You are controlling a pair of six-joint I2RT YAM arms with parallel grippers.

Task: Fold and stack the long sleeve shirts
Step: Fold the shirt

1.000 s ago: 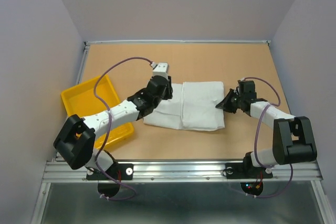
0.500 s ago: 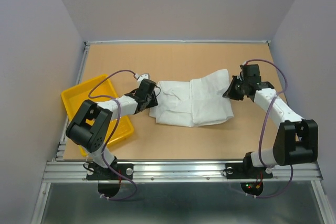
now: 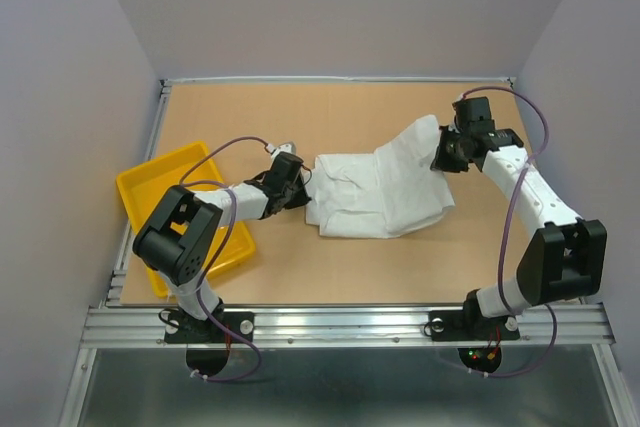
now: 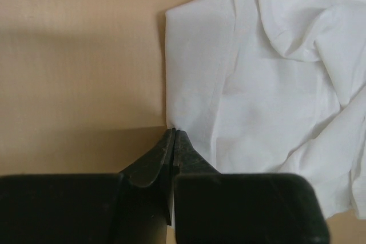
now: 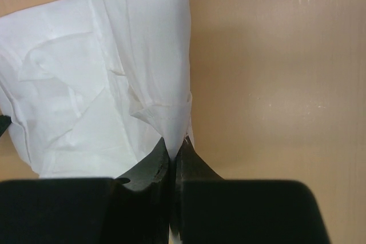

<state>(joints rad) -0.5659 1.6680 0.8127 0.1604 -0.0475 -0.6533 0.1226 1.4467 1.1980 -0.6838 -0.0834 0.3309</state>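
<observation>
Left fingers (image 4: 154, 163) pressed together, arm bent low; right fingers (image 5: 150, 170) pinched shut, arm stretched forward.

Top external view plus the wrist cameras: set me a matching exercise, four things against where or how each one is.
1. white shirt
2. yellow tray
3. left gripper
4. right gripper

A. holds a shirt corner lifted off the table
B. at the table's left edge
C. rumpled, mid-table
D. pinches the shirt's edge nearest the tray, low down

Pairs: 1-C, 2-B, 3-D, 4-A
</observation>
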